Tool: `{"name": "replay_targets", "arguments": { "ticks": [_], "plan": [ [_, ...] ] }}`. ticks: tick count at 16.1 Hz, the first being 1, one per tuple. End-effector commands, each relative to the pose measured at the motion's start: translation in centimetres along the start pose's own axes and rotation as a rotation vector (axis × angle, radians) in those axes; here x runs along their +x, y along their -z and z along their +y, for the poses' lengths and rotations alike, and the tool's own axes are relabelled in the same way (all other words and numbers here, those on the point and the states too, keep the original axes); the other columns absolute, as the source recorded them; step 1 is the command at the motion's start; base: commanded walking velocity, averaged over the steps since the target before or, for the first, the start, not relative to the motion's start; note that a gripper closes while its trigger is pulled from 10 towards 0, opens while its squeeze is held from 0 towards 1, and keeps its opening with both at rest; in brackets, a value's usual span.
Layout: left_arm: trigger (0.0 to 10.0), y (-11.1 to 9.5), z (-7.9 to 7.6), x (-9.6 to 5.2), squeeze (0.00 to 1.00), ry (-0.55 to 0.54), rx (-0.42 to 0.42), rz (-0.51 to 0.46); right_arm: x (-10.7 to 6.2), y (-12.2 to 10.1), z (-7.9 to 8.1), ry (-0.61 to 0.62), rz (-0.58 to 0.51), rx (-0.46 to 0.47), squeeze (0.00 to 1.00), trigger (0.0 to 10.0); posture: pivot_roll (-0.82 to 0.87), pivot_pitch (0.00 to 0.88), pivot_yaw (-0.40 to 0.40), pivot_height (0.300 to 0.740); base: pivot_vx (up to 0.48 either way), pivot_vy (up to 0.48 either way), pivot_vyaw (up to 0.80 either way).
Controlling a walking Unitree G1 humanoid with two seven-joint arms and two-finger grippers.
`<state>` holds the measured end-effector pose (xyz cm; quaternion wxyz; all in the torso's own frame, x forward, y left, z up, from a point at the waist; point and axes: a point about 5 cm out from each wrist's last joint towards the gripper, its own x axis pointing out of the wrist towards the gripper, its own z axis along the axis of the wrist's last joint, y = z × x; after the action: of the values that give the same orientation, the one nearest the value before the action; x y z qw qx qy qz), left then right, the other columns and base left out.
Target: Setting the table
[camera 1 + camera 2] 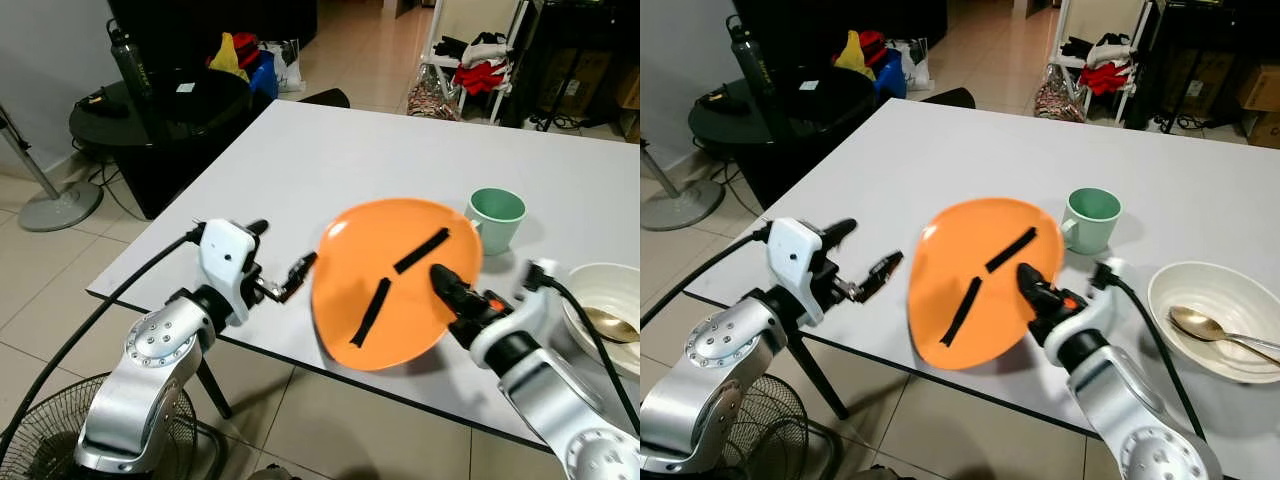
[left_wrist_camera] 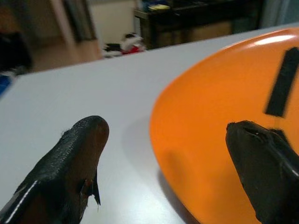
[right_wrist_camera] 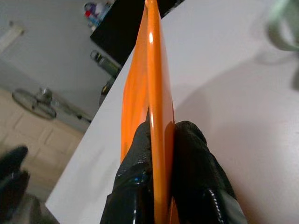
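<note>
At the near edge of the white desk point(image 1: 300, 150), the orange plate point(image 1: 385, 285) stood tilted up on its side, lifted off the surface rather than lying flat, with two black strips on its face. The right gripper point(image 3: 161, 154) held it by the rim at about 4 o'clock of the plate, and the right wrist view showed the fingers point(image 3: 135, 177) pressed against both faces of the thin orange edge, pinching it. The left gripper point(image 1: 290, 278) hovered just beside the plate's rim at 9 o'clock, its fingers point(image 2: 74, 154) spread apart with the plate's edge coming between them but (as far as the pictures showed) not yet touching.

Beyond the plate, at roughly 1 o'clock from it, a mint green cup point(image 1: 495, 218) stood upright on the desk. At 3 o'clock sat a white bowl point(image 1: 1210, 305) with a gold spoon point(image 1: 1210, 328) resting inside it.

By my judgement the setting was partly done: cup, bowl and spoon already stood in place, while the plate was in hand and had yet to be laid flat. What remained seemed to be lowering it onto the bare desk near the front edge and releasing it.
</note>
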<state>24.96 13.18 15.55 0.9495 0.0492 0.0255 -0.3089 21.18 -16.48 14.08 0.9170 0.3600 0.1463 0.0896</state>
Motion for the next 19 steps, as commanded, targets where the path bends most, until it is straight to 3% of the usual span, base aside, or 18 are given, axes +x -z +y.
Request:
{"name": "replay_targets", "arguments": {
  "ticks": [1,5,12,14,19],
  "plan": [
    [10.0,-0.1,-0.5,-0.2,0.00,0.048,0.000,0.011,-0.4,-0.3,-0.1,0.002,-0.014,0.040,0.00,10.0,0.04,0.000,0.089,0.740,0.000,0.000,0.00],
    [10.0,0.1,-1.6,-0.6,0.00,0.168,-0.030,0.037,-2.1,0.2,-1.8,0.119,-0.039,0.161,0.00,10.0,0.03,0.000,0.101,0.740,0.000,0.000,0.00],
    [10.0,0.5,-2.4,-0.3,0.00,0.245,-0.026,0.054,-4.3,1.0,-4.8,0.307,-0.090,0.312,0.00,10.0,0.00,0.000,0.121,0.740,0.000,0.000,0.00],
    [10.0,0.5,-3.1,-0.1,0.00,0.293,-0.032,0.051,-4.7,1.3,-6.2,0.370,-0.115,0.336,0.00,10.0,-0.01,0.000,0.122,0.740,0.000,0.000,0.00],
    [10.0,0.5,-4.0,-0.4,0.00,0.347,-0.032,0.048,-4.9,1.8,-7.0,0.425,-0.107,0.359,0.00,10.0,-0.01,0.000,0.116,0.740,0.000,0.000,0.00]
  ]
}}
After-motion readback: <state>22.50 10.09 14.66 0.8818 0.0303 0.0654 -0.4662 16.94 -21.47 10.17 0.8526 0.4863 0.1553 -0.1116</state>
